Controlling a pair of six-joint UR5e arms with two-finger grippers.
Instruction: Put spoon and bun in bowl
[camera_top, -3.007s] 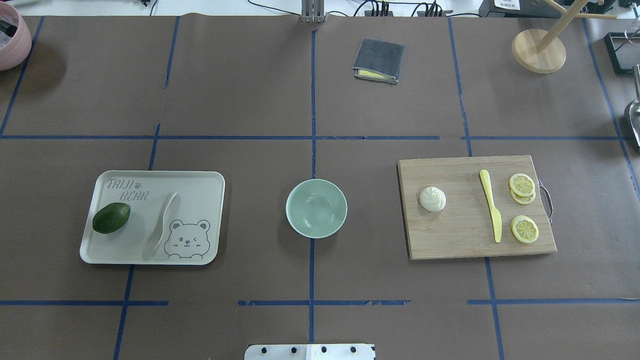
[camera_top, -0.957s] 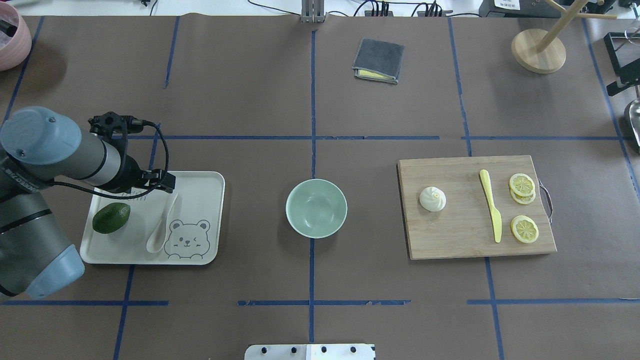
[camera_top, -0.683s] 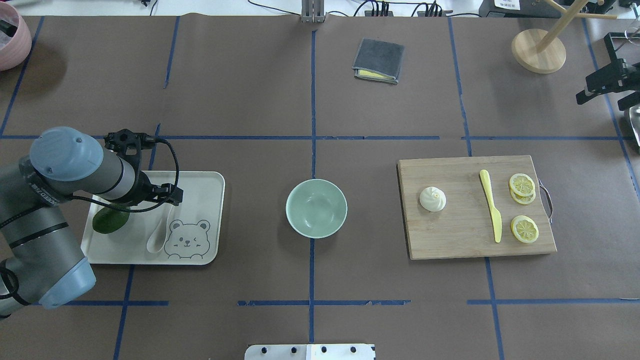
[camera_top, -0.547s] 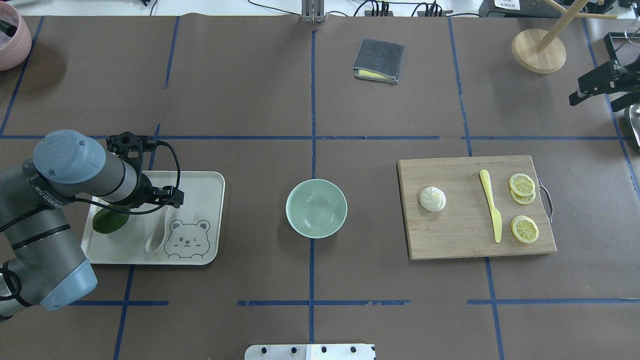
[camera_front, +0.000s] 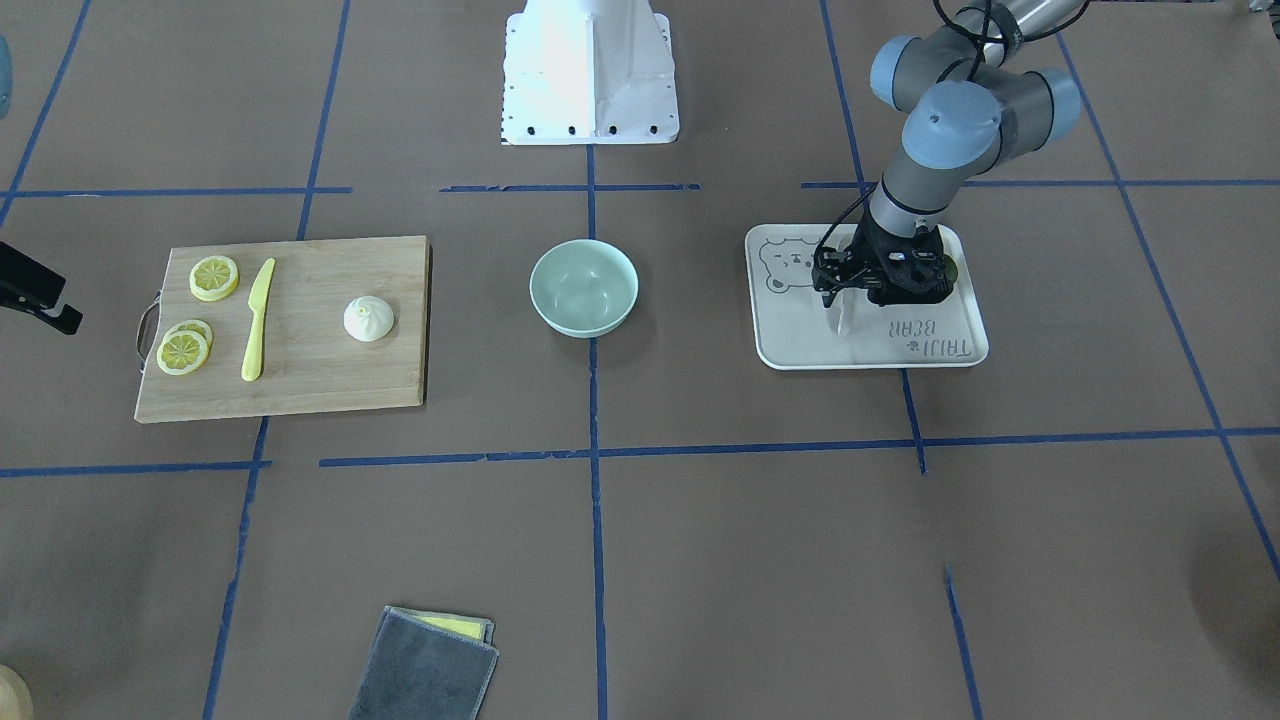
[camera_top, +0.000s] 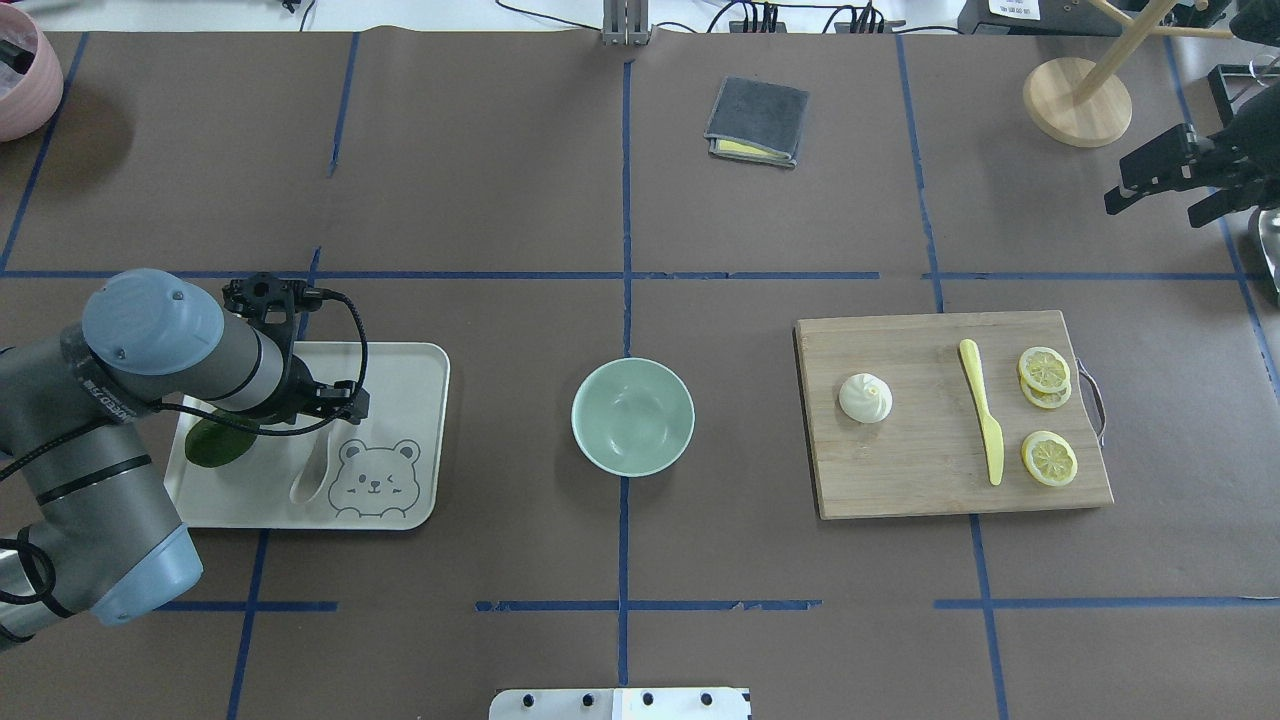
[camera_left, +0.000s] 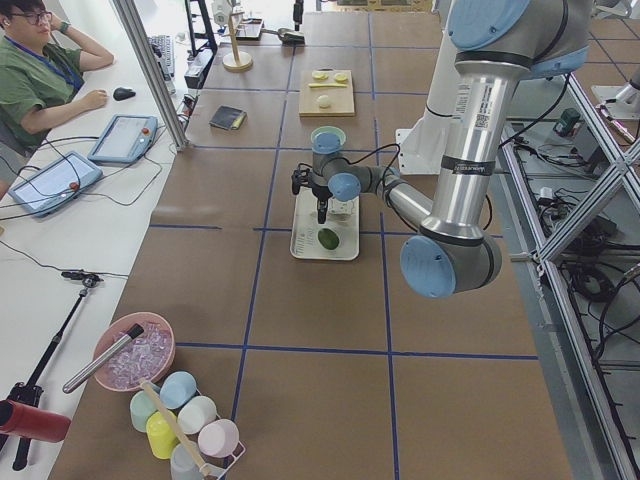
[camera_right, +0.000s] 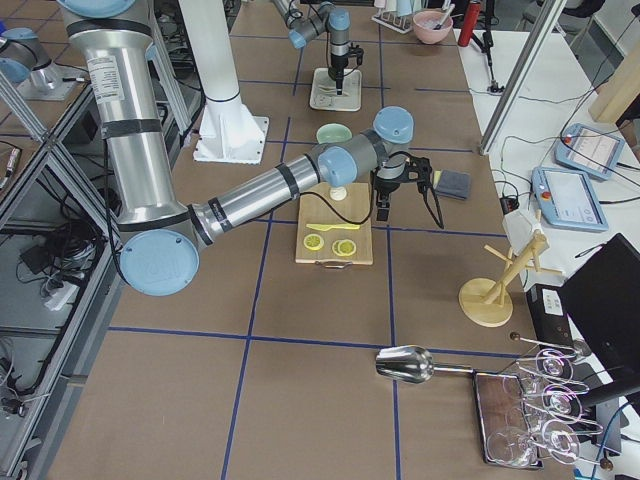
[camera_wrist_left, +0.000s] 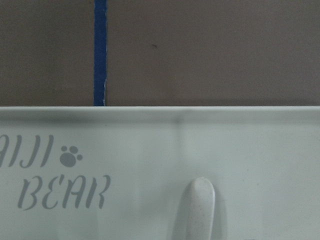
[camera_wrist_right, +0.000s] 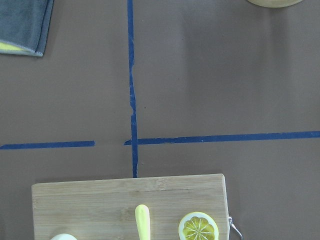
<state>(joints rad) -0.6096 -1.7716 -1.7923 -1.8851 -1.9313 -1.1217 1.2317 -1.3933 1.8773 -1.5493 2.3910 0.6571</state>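
Note:
The off-white spoon (camera_top: 308, 480) lies on the cream bear tray (camera_top: 400, 370), its handle tip in the left wrist view (camera_wrist_left: 194, 210). My left gripper (camera_front: 878, 298) hangs low over the spoon's handle (camera_front: 841, 318); its jaws look open and empty. The white bun (camera_top: 865, 397) sits on the left part of the wooden cutting board (camera_top: 900, 480). The mint-green bowl (camera_top: 632, 416) stands empty at the table's middle. My right gripper (camera_top: 1152, 208) is open and empty, high near the far right edge, well away from the bun.
A dark green fruit (camera_top: 215, 447) lies on the tray beside the spoon, partly under my left arm. A yellow knife (camera_top: 982, 410) and lemon slices (camera_top: 1048, 458) share the board. A grey cloth (camera_top: 757, 120) and a wooden stand (camera_top: 1077, 100) are at the back.
My left arm came in from the left and settled over the tray and spoon handle. My right gripper entered at the right edge and moved leftward. Spoon, bun and bowl have not moved.

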